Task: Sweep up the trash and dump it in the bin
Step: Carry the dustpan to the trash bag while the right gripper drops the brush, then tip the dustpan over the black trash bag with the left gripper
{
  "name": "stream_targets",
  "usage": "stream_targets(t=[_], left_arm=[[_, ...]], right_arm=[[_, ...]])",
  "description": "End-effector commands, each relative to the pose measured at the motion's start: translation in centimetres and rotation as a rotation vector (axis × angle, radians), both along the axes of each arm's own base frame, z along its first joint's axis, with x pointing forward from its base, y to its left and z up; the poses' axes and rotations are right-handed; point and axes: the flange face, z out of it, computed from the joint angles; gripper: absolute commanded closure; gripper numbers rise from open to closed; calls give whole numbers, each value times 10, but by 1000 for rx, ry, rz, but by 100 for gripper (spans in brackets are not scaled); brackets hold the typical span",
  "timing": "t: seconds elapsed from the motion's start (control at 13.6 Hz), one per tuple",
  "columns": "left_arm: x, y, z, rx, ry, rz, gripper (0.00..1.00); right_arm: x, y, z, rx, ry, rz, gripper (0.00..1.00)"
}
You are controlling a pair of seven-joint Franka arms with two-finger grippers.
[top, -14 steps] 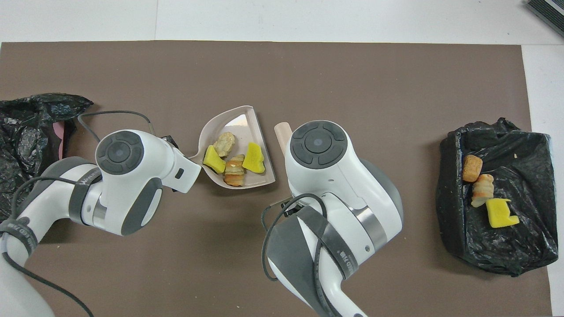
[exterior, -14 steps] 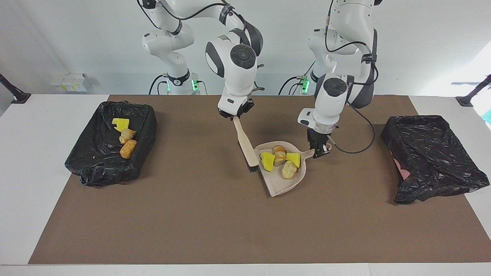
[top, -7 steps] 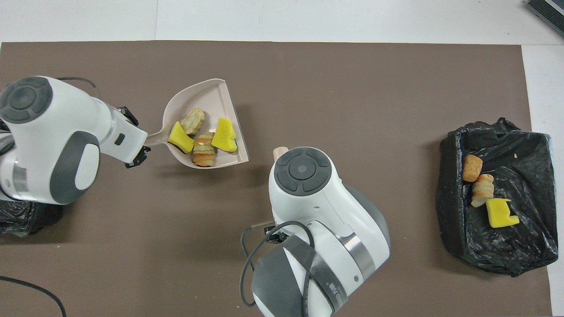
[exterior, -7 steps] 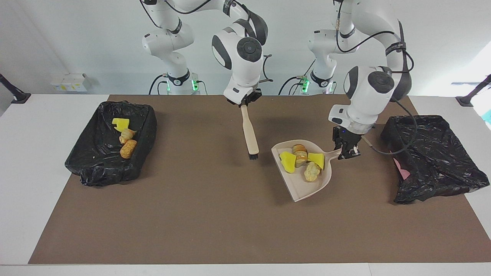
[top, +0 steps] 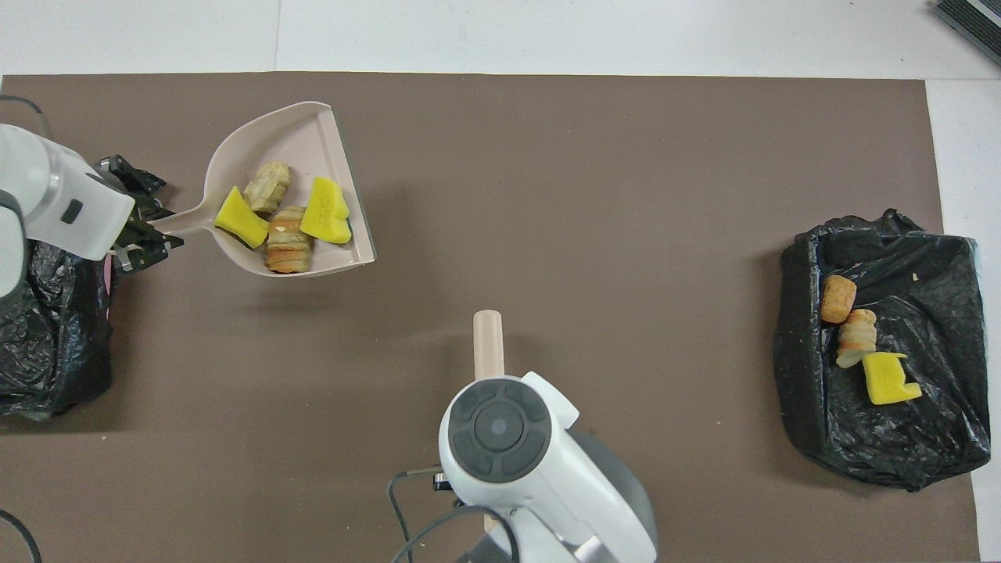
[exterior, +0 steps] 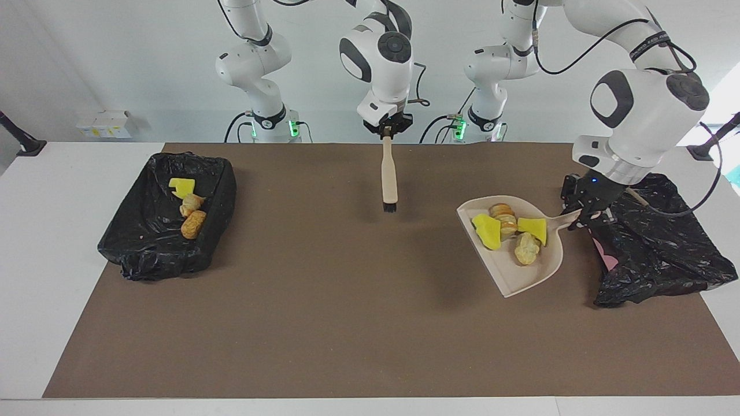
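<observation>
The left gripper is clamping the dustpan, loaded with trash, beside the black-lined bin, while the right gripper is gripping the brush.

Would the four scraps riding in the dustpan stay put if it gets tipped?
Probably not. The scraps lie loose in the dustpan, which the left gripper holds by its handle. The yellow ones look like light foam, the pan looks smooth, so they should slide out readily.

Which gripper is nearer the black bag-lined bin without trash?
Left. The left gripper, holding the beige dustpan, hangs at that bin's edge; the right gripper holds the brush mid-table.
</observation>
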Motion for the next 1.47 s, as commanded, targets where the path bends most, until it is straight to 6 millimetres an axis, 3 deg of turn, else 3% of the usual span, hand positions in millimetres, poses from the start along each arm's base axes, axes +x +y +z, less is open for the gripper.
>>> stream_targets(t=[0.0,0.15,0.29,0.44,0.66,1.1,1.32,1.4], left_arm=[[-3,55,30,-32,-12,-43,100],[-10,97,34,-30,-7,-38,100],[-21,147,37,-18,-22,-34,100],[-33,200,50,-6,-48,-33,100],[-46,256,60,77,-46,0,100],[-44,299,75,438,-66,-39,100],[-39,307,84,652,-56,-108,100],[-36,303,85,725,-41,-149,100]], right_arm=[[-13,-3,-9,17,-13,-48,100],[-20,1,-16,15,-14,-41,100],[-48,9,-40,8,-18,-7,100],[-62,9,-58,16,-37,2,100],[-78,11,-75,4,-30,41,100],[-89,8,-95,-7,-34,33,96],[-87,8,-103,-9,-33,25,69],[-86,9,-104,-10,-32,23,48]])
